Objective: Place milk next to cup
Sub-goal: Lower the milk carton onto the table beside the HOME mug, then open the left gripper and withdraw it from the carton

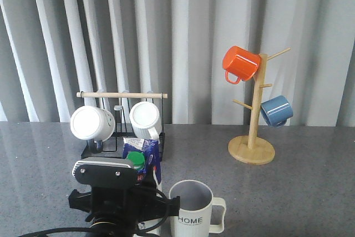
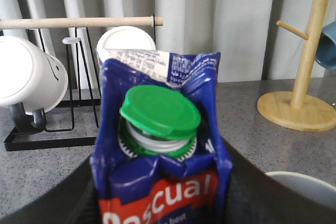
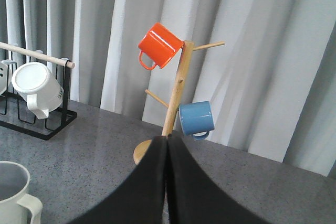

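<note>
The left gripper (image 2: 163, 203) holds the milk (image 1: 145, 162) upright, just at 9 o'clock of the cup (image 1: 191, 208) on the table (image 1: 299, 192). The right gripper's (image 3: 167, 182) fingers are pressed together, holding nothing.

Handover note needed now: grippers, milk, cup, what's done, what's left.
Left gripper: closed around the tall blue and white gable-top milk carton with green cap, low in the front view. Whether the carton's base rests on the grey table is hidden.
Right gripper: shut, empty, facing the wooden mug tree.
Pale ribbed HOME mug: upright, just right of the carton.
Done: carton brought beside the mug.
Left: confirm it stands, open left gripper, retract.
</note>
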Available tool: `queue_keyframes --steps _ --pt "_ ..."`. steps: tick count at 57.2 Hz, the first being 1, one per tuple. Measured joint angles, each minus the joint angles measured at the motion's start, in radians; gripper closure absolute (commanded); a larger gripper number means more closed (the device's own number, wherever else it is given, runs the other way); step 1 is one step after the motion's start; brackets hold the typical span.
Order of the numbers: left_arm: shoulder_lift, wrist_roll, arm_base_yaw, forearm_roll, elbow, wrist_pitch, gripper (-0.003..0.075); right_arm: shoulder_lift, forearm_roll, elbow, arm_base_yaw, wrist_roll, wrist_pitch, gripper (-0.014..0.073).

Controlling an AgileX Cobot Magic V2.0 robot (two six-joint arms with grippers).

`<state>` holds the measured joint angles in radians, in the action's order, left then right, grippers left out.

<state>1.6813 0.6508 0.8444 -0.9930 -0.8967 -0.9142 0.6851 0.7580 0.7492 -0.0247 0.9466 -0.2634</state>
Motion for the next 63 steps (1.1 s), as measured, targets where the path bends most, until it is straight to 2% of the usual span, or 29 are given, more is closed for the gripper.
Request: queue_keyframes --steps 20,27,32,52,63 --pt "0.000 -0.026 0.000 -0.014 0.000 0.027 0.0123 0.000 0.000 0.000 0.000 0.000 0.000 0.0599" --pt "0.000 -0.026 0.000 -0.019 0.000 0.036 0.0031 0.000 0.000 0.000 0.000 0.000 0.000 0.0599" --pt "0.000 -0.027 0.000 -0.019 0.000 0.042 0.0006 0.000 0.000 0.000 0.000 0.000 -0.001 0.0599" --pt "-0.059 -0.028 0.000 -0.003 0.000 0.079 0.0017 0.000 0.000 0.000 0.000 0.000 -0.001 0.0599" --pt "-0.151 0.034 0.000 0.020 0.000 0.080 0.0018 0.000 0.000 0.000 0.000 0.000 -0.001 0.0599"
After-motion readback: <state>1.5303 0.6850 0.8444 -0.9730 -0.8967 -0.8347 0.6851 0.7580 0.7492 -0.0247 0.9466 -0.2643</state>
